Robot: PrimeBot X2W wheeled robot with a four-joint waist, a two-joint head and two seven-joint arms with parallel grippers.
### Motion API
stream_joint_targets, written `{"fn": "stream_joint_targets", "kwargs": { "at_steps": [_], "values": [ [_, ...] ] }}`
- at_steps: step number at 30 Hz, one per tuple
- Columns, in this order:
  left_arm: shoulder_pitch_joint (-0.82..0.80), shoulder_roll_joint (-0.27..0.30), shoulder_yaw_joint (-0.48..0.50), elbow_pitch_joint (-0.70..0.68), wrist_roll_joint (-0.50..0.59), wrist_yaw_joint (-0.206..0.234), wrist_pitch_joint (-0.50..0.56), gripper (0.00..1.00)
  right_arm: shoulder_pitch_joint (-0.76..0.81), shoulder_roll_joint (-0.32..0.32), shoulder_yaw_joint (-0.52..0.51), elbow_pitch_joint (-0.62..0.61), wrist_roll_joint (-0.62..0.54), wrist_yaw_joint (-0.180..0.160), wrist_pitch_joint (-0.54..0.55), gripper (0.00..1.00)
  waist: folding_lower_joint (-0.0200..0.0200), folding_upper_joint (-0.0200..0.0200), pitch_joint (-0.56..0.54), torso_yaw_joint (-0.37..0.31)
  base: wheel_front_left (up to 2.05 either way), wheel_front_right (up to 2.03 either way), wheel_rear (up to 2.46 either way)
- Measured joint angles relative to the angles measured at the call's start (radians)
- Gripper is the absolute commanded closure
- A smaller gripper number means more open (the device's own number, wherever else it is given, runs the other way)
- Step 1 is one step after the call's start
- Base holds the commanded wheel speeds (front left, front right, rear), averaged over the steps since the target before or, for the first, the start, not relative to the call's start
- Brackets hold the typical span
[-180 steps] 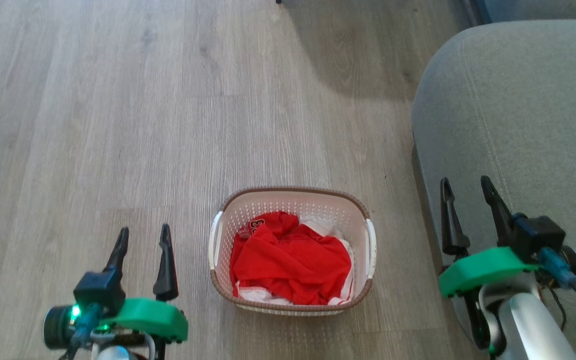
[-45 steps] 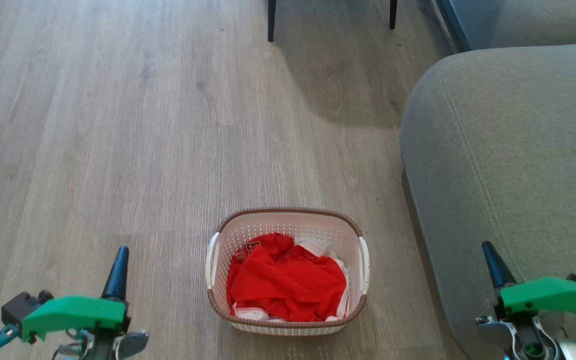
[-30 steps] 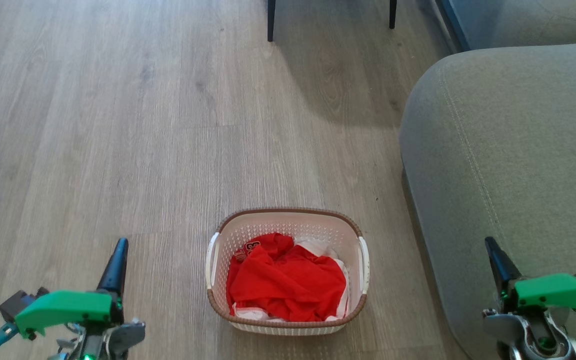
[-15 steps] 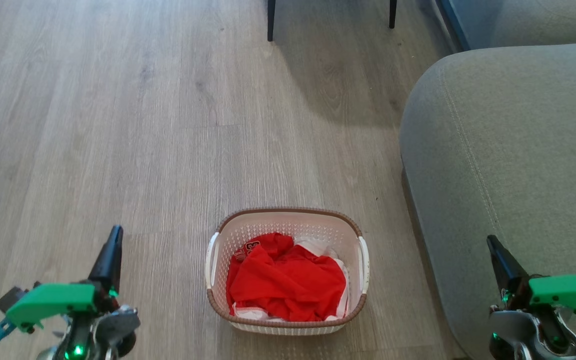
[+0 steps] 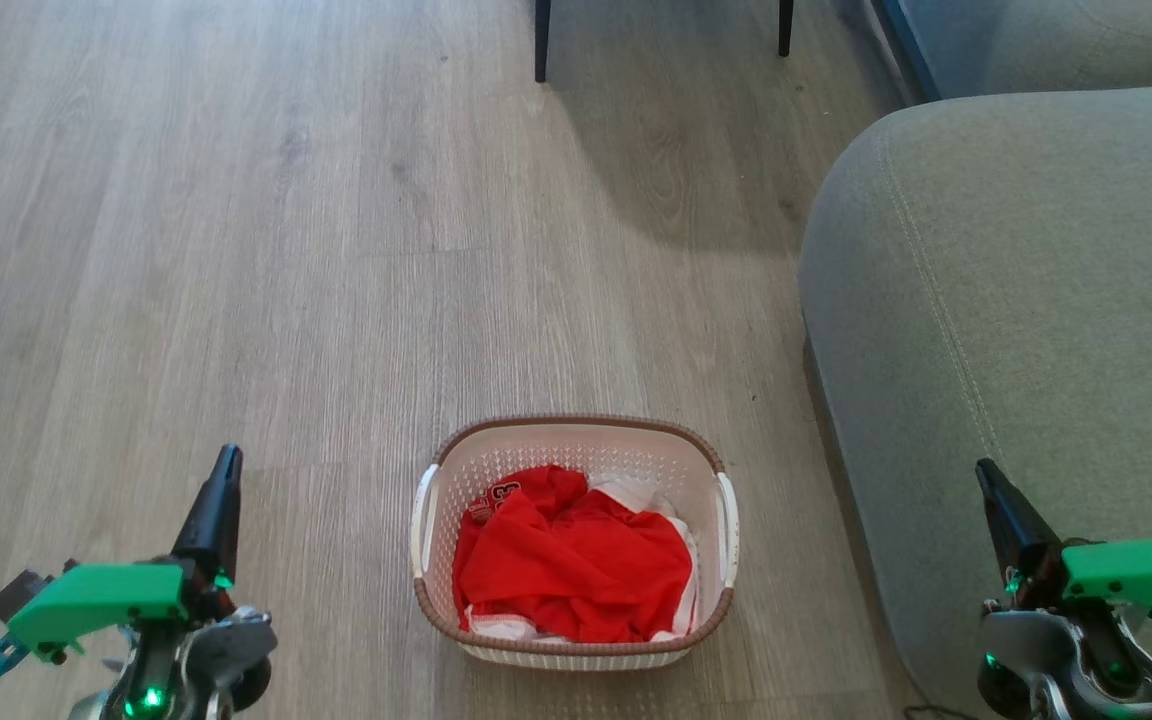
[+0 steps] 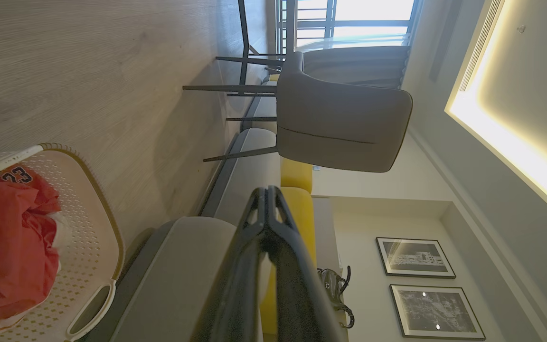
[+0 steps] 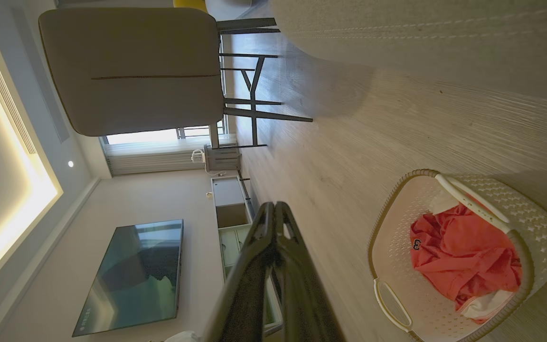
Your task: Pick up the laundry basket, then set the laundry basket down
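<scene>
Basket [image 5: 576,455], perforated white plastic, woven rim

The floor [image 5: 236,250] is pale grey-brown wood planks. A grey sofa [image 5: 1016,300] stands at the right. Further away is a grey chair [image 6: 340,123] with dark legs, near a bright window [image 6: 373,14]. Two framed pictures [image 6: 416,256] hang on one white wall [image 6: 373,213], a television [image 7: 131,270] on another. A warm light strip [image 6: 492,128] glows in the ceiling [image 6: 534,52].
</scene>
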Motion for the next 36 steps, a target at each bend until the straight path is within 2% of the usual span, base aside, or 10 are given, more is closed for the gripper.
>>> {"fn": "stream_joint_targets", "kwargs": {
  "at_steps": [36],
  "values": [
    [0.000,-0.003,0.014,0.000,0.002,0.000,0.001,1.00,0.000,0.001,-0.012,0.000,-0.002,0.000,0.011,1.00,0.0000,0.0000,0.000,0.000,0.00,0.00,0.00]
  ]
}}
